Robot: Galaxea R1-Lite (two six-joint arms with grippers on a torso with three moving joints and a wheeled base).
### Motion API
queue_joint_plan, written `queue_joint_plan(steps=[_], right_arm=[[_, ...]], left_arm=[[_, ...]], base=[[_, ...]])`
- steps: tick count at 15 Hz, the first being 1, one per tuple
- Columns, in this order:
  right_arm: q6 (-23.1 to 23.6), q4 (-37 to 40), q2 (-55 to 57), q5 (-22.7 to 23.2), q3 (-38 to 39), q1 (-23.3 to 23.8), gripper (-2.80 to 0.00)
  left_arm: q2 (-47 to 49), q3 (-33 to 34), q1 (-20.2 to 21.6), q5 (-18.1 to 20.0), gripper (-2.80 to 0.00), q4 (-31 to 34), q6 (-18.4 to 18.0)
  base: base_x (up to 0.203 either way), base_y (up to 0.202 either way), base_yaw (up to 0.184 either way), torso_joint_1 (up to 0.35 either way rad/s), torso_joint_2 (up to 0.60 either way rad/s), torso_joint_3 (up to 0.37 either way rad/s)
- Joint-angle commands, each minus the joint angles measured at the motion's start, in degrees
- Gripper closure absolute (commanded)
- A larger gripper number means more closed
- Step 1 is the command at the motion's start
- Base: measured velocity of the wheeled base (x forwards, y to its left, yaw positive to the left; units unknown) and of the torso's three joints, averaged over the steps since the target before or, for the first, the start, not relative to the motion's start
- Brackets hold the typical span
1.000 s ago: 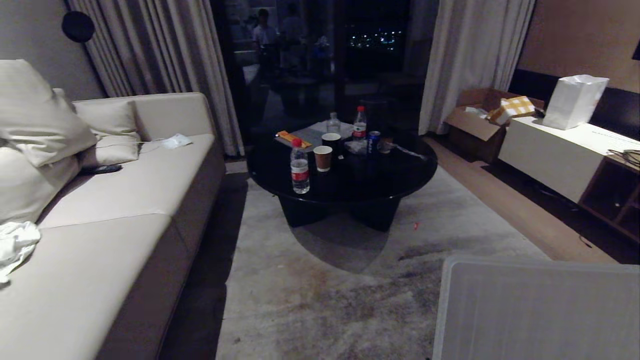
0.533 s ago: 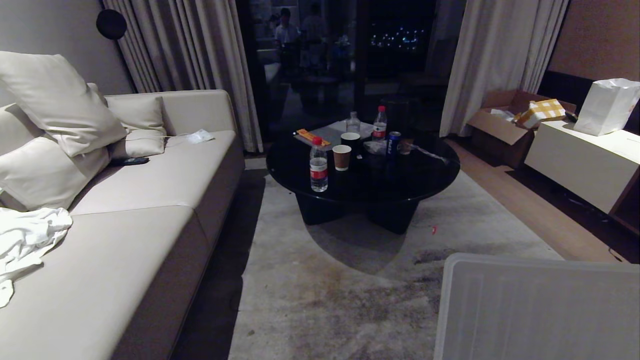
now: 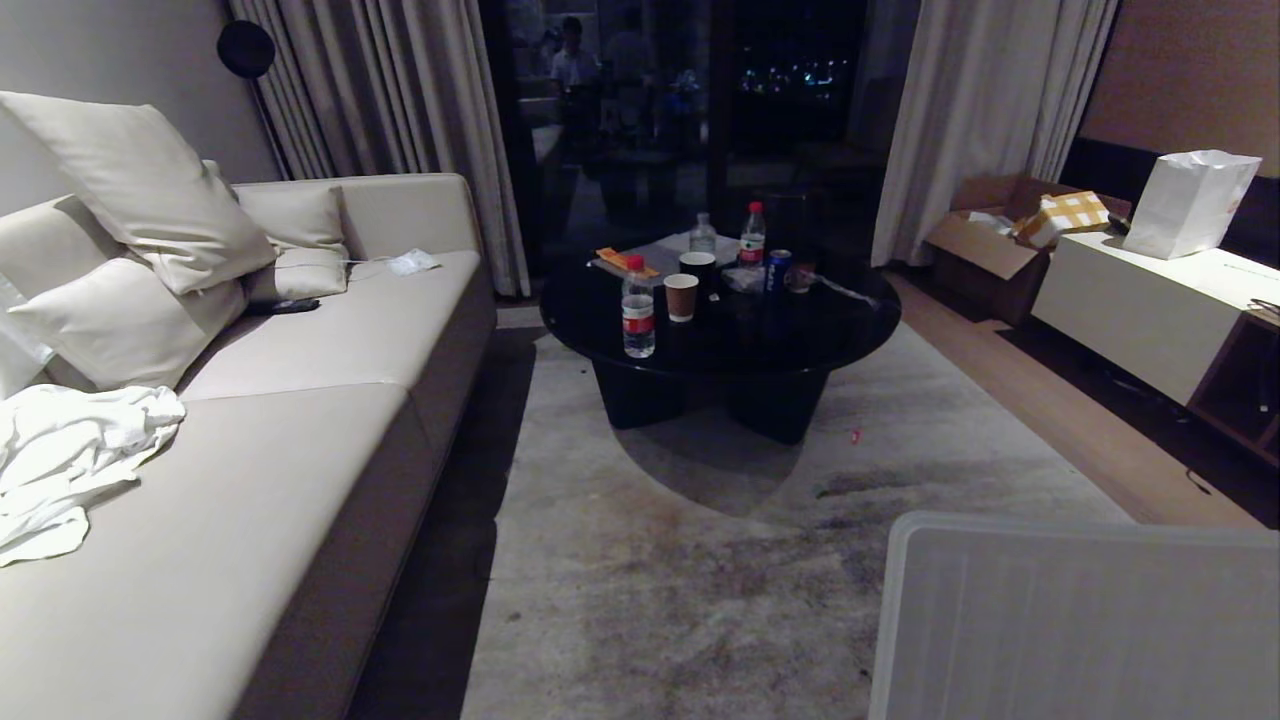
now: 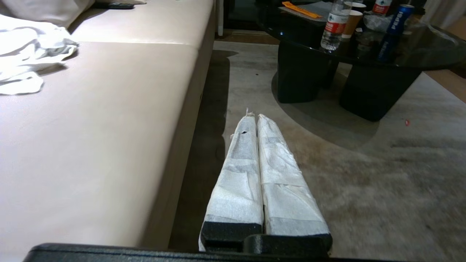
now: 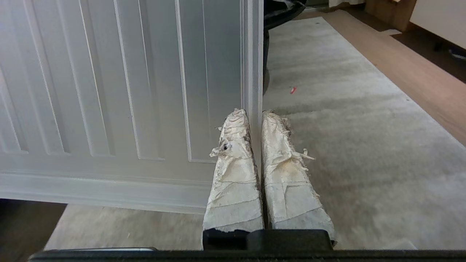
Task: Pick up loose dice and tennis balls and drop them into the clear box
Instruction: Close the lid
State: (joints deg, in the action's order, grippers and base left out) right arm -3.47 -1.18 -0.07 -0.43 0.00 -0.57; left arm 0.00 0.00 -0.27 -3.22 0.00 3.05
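We found no dice and no tennis balls in any view, so we judged that the picking was not started, or that the robot was between places and looking for them; what was already collected we could not tell, because the clear box itself did not show as a box; only a flat ribbed clear panel [image 3: 1080, 620] stood at the lower right of the head view, and its inside, if it had one, was hidden from us.

The head view gave us the room: a pale sofa [image 3: 300, 400] on the left with a white cloth [image 3: 70, 450] on it, a grey carpet [image 3: 680, 600], and a round black worktop [image 3: 720, 320] carrying bottles, cups and a can; neither arm was in it.

The left wrist view showed what the head view did not: the left pincer [image 4: 253, 115], clenched and empty, its wrapped fingers pressed together, hanging over the carpet just beside the sofa edge; the worktop was farther ahead.

The right wrist view showed the right pincer [image 5: 255, 112], also clenched with nothing in it, its tips near the edge of the ribbed panel [image 5: 127, 91]; whether they touched it we could not tell; a small red scrap [image 5: 292, 90] lay on the carpet beyond.
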Motion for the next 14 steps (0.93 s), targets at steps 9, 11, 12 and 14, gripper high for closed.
queue_joint_plan(steps=[9,11,12,14], right_arm=[[0.0,0.0,0.1,-0.1,0.4,0.0,0.0],[0.0,0.0,0.1,-0.1,0.4,0.0,0.0],[0.0,0.0,0.1,-0.1,0.4,0.0,0.0],[0.0,0.0,0.1,-0.1,0.4,0.0,0.0]], left_arm=[[0.1,0.1,0.0,-0.1,0.0,0.0,0.2],[0.1,0.1,0.0,0.0,0.0,0.0,0.2],[0.1,0.1,0.0,-0.1,0.0,0.0,0.2],[0.1,0.1,0.0,0.0,0.0,0.0,0.2]], base=[[-0.182,0.0,-0.002,0.002,0.0,0.002],[-0.185,0.0,0.001,0.001,0.0,0.003],[-0.185,0.0,-0.003,0.005,0.0,0.005],[-0.186,0.0,-0.001,0.005,0.01,0.001]])
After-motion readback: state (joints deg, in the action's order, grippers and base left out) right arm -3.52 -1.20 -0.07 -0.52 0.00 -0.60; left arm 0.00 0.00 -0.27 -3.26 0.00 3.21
